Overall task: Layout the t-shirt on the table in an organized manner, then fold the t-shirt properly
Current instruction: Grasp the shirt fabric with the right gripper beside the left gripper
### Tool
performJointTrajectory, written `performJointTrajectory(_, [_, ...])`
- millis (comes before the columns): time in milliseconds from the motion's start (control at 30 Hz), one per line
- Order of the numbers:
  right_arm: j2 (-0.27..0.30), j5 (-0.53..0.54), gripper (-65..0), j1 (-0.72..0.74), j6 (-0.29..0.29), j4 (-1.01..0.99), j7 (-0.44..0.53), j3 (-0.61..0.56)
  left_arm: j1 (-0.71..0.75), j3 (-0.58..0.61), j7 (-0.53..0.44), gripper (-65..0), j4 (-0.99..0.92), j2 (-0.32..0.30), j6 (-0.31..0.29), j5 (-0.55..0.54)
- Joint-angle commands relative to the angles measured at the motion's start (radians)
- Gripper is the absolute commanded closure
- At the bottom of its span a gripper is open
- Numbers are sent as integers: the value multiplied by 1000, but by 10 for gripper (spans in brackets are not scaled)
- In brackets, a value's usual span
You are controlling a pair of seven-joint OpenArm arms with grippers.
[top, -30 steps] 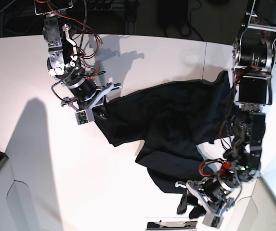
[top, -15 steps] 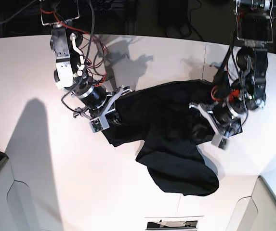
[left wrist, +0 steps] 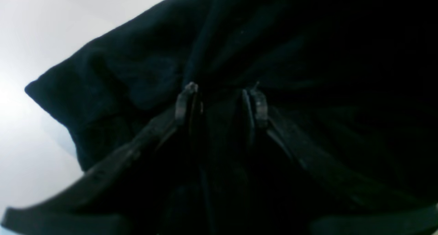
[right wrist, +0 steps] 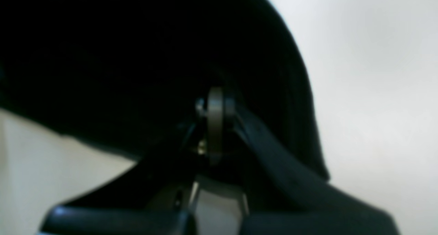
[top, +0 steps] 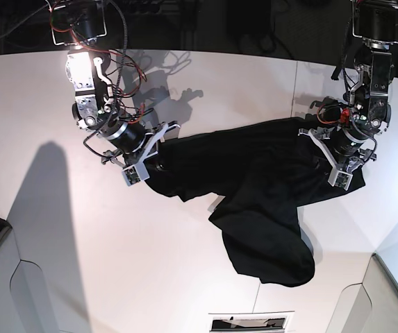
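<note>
You have the big black soft t-shirt (top: 254,187) on the white table (top: 185,277), spread nine to three under both grippers; its loose lump hangs toward five. Left gripper (left wrist: 220,96) is part open over the cloth; right gripper (right wrist: 215,104) is pressed together on cloth.

Crumpled t-shirt (top: 254,187) on table (top: 60,229)

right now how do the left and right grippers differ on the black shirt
The left gripper has its fingers apart over the black fabric t-shirt; the right gripper has its fingers pressed shut on the cloth. In the base view the left gripper sits at the shirt's right end, the right gripper at its left end. Both are low at the shirt on the white table.
</note>
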Motion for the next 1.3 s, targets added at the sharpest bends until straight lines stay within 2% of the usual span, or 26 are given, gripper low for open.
performJointTrajectory(0, [27, -31, 0, 3, -26, 5, -47, 8, -10, -8, 11, -208, 10, -26, 17, 16])
performJointTrajectory(100, [67, -30, 0, -11, -26, 8, -48, 8, -4, -8, 22, -208, 19, -36, 17, 10])
performJointTrajectory(200, [114, -11, 0, -60, -27, 38, -48, 8, 35, -8, 72, -208, 73, -36, 13, -23])
performJointTrajectory(367, [188, 34, 0, -146, -26, 110, -48, 35, 140, -8, 112, -208, 233, -35, -50, -132])
performJointTrajectory(567, [238, 60, 0, -262, -26, 244, -52, 127, 316, -8, 113, -208, 426, -31, -149, -264])
performJointTrajectory(667, [269, 68, 0, -302, -23, 293, -72, 181, 388, -8, 113, -208, 493, -2, -153, -284])
performJointTrajectory(867, [298, 200, 0, -342, -21, 359, -103, 315, 447, -7, 112, -208, 663, 55, -153, -285])
performJointTrajectory(1000, [296, 342, 0, -341, 3, 427, -190, 369, 426, 26, 84, -216, 728, 59, -152, -293])
performJointTrajectory(1067, [296, 371, 0, -341, 14, 464, -202, 372, 378, 82, 76, -217, 726, 60, -153, -283])
performJointTrajectory(1167, [286, 388, 0, -339, 35, 502, -203, 371, 281, 208, 59, -227, 697, 86, -150, -200])
performJointTrajectory(1267, [259, 396, 0, -333, 45, 505, -206, 371, 169, 340, 29, -324, 583, 143, -118, -72])
